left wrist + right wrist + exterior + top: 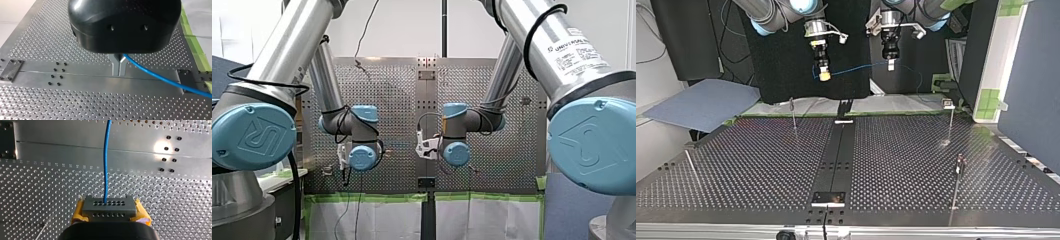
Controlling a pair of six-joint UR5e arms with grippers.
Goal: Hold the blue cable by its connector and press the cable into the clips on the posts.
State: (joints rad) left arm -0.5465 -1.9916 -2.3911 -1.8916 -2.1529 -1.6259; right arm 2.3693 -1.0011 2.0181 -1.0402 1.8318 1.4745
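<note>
The blue cable [856, 69] hangs in the air between my two grippers, high above the perforated table [761, 165]. My right gripper [110, 213], with yellow pads [78, 212], is shut on the cable's grey connector [109, 203]; the cable [106, 157] runs straight ahead from it. My left gripper [119, 72] has its metal fingers [116, 65] shut on the cable [160, 76], which trails off to one side. In the top view my right gripper [824, 75] is left of my left gripper [890, 65]. Thin posts with clips [794, 114], [950, 120], [958, 175] stand on the table below.
A dark centre rail [838, 155] runs down the table's middle with a small plate [828, 199] at its near end. Another slanted post [692, 167] stands at the top view's left. A blue-grey board [701, 102] lies beyond the table's far left corner.
</note>
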